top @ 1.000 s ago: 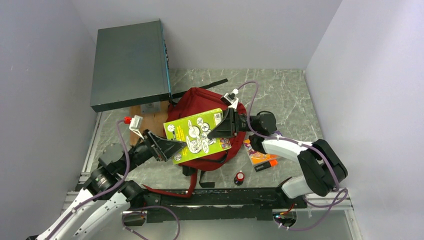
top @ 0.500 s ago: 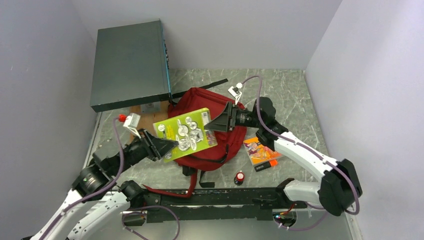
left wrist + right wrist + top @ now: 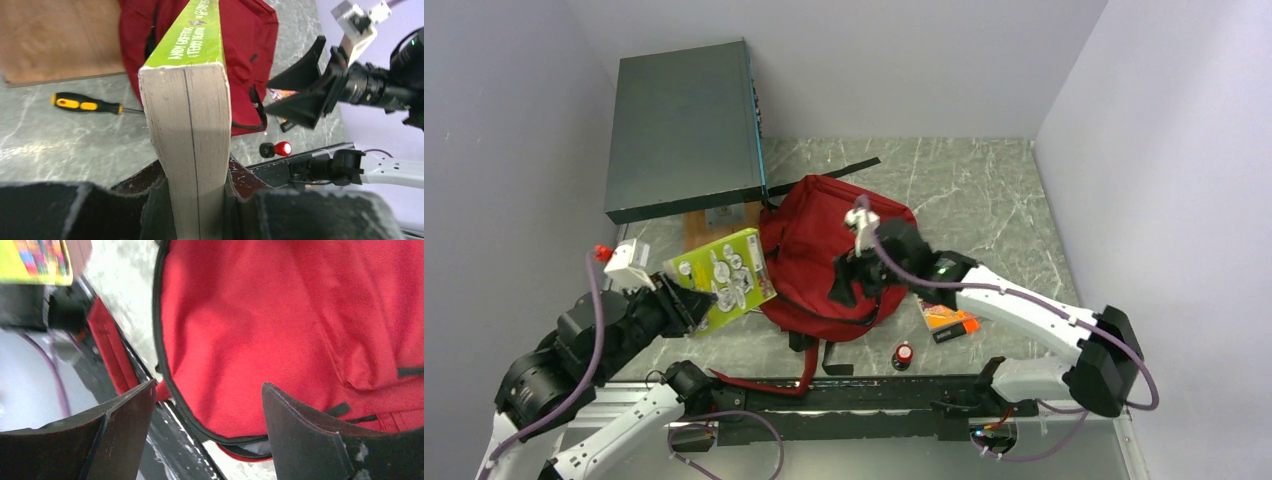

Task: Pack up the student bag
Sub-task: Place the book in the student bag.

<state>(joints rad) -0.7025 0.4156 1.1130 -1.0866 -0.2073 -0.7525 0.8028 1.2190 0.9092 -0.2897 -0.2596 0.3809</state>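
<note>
The student bag (image 3: 819,255) is a dark red backpack lying flat in the middle of the table, also seen in the left wrist view (image 3: 245,45) and filling the right wrist view (image 3: 280,325). My left gripper (image 3: 690,300) (image 3: 195,172) is shut on a thick green book (image 3: 724,272) (image 3: 192,115), held by its lower edge, tilted, just left of the bag. My right gripper (image 3: 847,283) (image 3: 207,390) hangs open over the bag's near edge and black zip line, with nothing between its fingers.
A dark grey case (image 3: 684,125) stands at the back left above a brown board (image 3: 699,225). A yellow-handled screwdriver (image 3: 85,104) lies beside the board. A colourful booklet (image 3: 942,308) and a small red-and-black knob (image 3: 904,354) lie right of the bag.
The book passed from right gripper to left: the left shut on it and drew it left off the bag. The right opened, let go and dropped towards the bag.
</note>
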